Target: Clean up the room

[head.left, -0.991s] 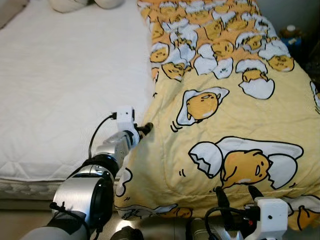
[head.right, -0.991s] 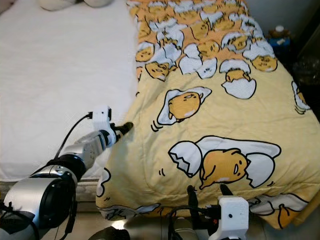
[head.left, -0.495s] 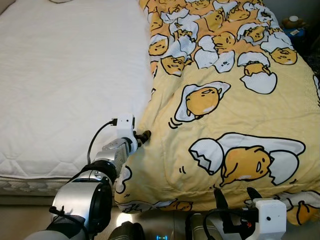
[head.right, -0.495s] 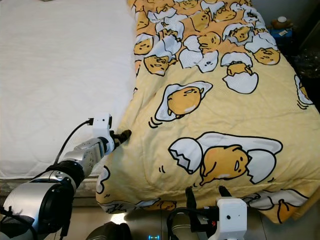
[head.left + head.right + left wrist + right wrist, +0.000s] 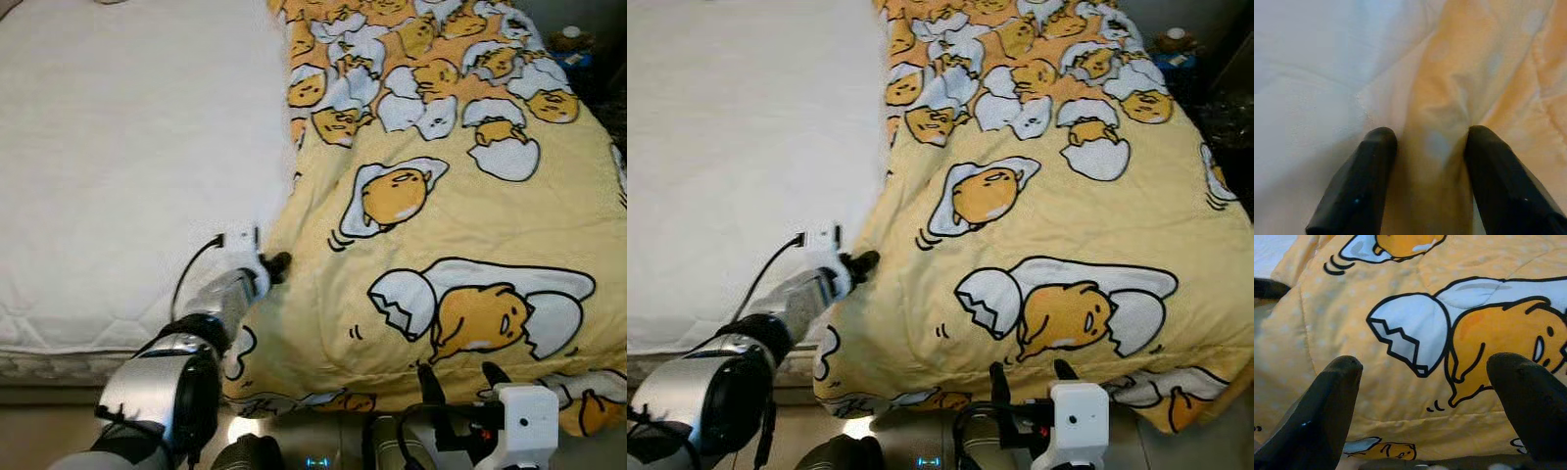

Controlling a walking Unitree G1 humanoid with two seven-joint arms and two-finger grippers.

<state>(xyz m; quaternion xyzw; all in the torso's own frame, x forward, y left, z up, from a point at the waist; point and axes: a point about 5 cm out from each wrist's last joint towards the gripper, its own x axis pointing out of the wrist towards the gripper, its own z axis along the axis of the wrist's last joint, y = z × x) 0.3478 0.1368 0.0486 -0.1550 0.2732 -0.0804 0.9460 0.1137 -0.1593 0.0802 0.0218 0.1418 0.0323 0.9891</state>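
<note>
A yellow egg-print blanket (image 5: 460,215) half covers the white mattress (image 5: 127,157).

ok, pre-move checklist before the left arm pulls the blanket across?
1. Left end effector at the edge of the yellow egg-cartoon print quilted blanket: ok.
2. Fold of blanket between its fingers: ok.
3. Fingers clamped on the fold: not ok, open.
4. Bare white quilted mattress on the robot's left, to be covered: ok.
5. Right end effector open, short of the blanket's foot edge, gripping nothing: ok.
6. Blanket's far end free to slide: cannot tell.
</note>
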